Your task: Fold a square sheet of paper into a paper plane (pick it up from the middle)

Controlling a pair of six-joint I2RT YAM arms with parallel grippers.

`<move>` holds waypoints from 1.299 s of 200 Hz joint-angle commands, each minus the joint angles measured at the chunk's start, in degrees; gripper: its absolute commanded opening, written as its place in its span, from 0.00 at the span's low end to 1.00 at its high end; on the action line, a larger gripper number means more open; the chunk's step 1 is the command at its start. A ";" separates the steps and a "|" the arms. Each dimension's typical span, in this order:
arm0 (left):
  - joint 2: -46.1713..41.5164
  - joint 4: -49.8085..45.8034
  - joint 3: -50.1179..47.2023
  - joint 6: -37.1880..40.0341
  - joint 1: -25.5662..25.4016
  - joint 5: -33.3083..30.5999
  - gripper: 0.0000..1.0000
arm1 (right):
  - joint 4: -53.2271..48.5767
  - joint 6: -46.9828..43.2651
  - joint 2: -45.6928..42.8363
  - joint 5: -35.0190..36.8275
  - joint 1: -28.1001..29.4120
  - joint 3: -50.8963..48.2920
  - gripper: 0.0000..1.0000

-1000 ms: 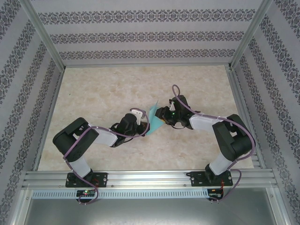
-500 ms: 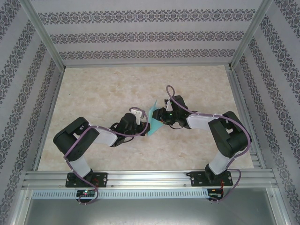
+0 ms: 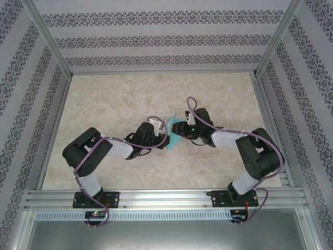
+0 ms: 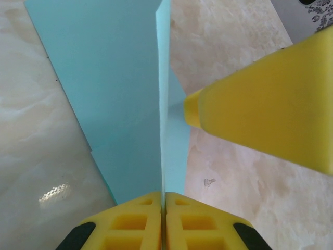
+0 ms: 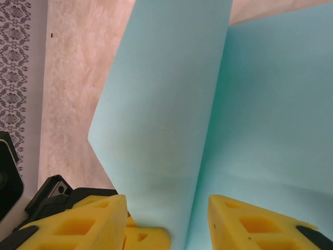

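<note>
L gripper [image 4: 164,204] clenched on sheet [image 4: 114,94] crease | R gripper [image 5: 166,204] released, astride flap | I reckon part-folded, no dart yet

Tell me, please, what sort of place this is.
Probably a lab robot test cell: an aluminium frame encloses a marble-look table, with patterned wallpaper panels as walls.
</note>
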 commanded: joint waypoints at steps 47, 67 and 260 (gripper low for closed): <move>2.35 -7.44 4.55 3.74 0.56 2.94 0.10 | 2.62 -2.17 -2.22 1.28 -1.85 -2.68 0.45; 3.41 -7.60 5.15 3.40 0.47 3.66 0.10 | 2.82 -2.24 -2.41 1.18 -2.27 -3.20 0.45; 5.22 -10.71 7.14 0.00 0.54 3.17 0.11 | -0.10 -2.91 5.30 0.74 -2.47 1.66 0.48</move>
